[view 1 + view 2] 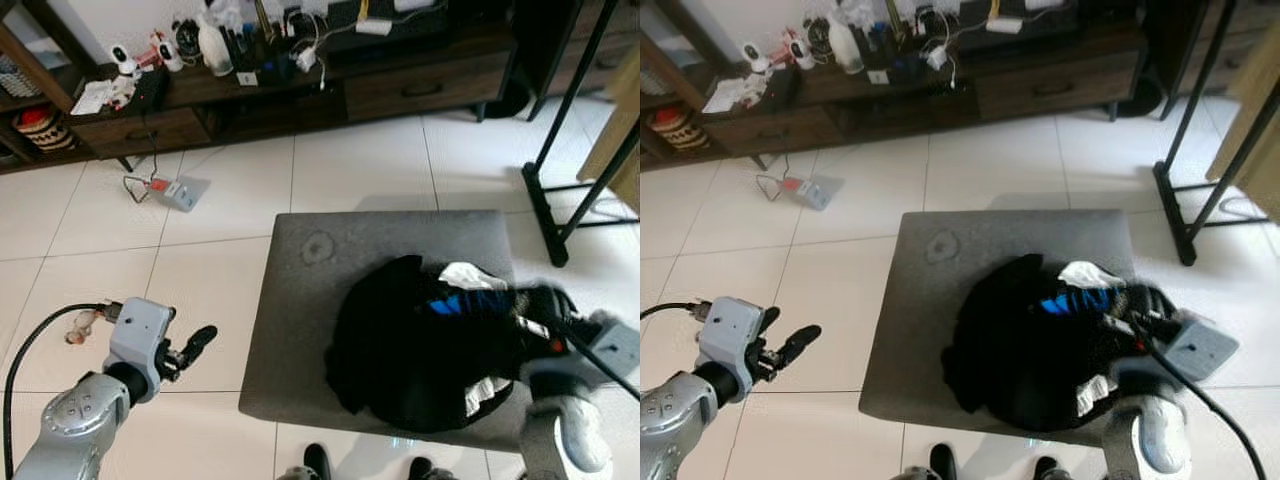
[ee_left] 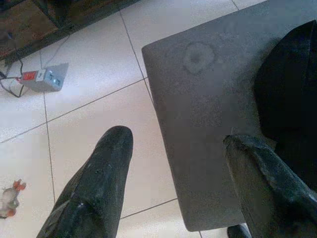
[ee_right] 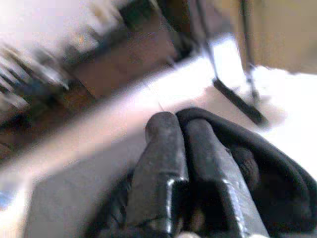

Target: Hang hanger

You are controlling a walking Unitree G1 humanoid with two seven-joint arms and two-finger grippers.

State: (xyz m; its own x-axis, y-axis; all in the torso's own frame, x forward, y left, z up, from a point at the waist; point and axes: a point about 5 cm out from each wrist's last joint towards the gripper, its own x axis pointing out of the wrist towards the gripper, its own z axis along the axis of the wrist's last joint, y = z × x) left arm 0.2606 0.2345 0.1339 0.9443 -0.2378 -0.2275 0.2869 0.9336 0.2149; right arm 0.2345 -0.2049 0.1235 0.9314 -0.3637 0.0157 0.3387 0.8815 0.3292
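Right wrist view: right gripper (image 3: 184,148) fingers pinched on black crumpled garment (image 1: 420,340) atop grey square ottoman (image 1: 300,330); hanger unseen, likely inside. Left gripper (image 2: 178,163) spread wide, empty, beside ottoman.

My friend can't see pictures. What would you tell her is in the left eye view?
A black garment lies heaped on a grey padded stool on white tiles, with the right gripper at its edge. The left gripper hangs open over the floor beside the stool, and a dark cluttered cabinet stands behind.
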